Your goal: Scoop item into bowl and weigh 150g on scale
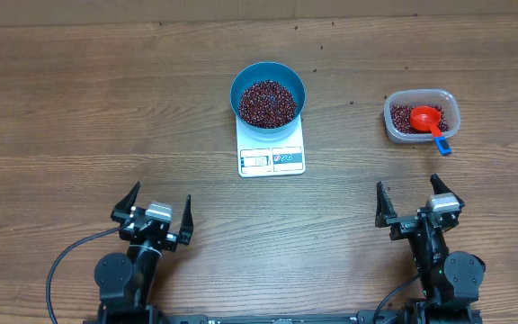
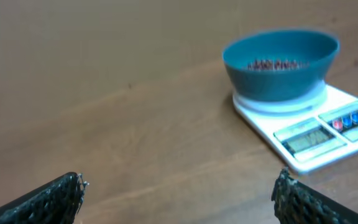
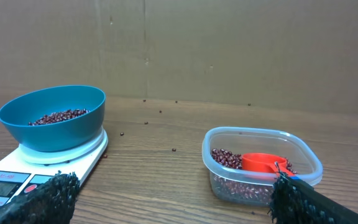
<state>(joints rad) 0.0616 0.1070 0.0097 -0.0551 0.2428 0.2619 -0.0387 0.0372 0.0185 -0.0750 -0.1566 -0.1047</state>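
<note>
At the front edge of the brown wooden counter (image 1: 61, 108), left side: left black two-finger pincer (image 1: 161, 194), spread wide, gripping nothing. Same edge, right side: right black two-finger pincer (image 1: 407, 187), equally wide apart and empty. Farther in, mid-counter: small flat white rectangular kitchen scale (image 1: 272, 160), display toward the front edge. Resting on it: round light-blue smooth-sided bowl (image 1: 237, 90) with a heap of small dark red-brown beans (image 1: 268, 102). Well apart, toward the right edge: clear rounded-rectangular plastic tub (image 1: 452, 103) with more beans and a red scoop (image 1: 425, 117).

Matt wood-grain table (image 1: 79, 108); clear plastic tub (image 3: 263, 130); smooth bowl (image 3: 61, 134).
</note>
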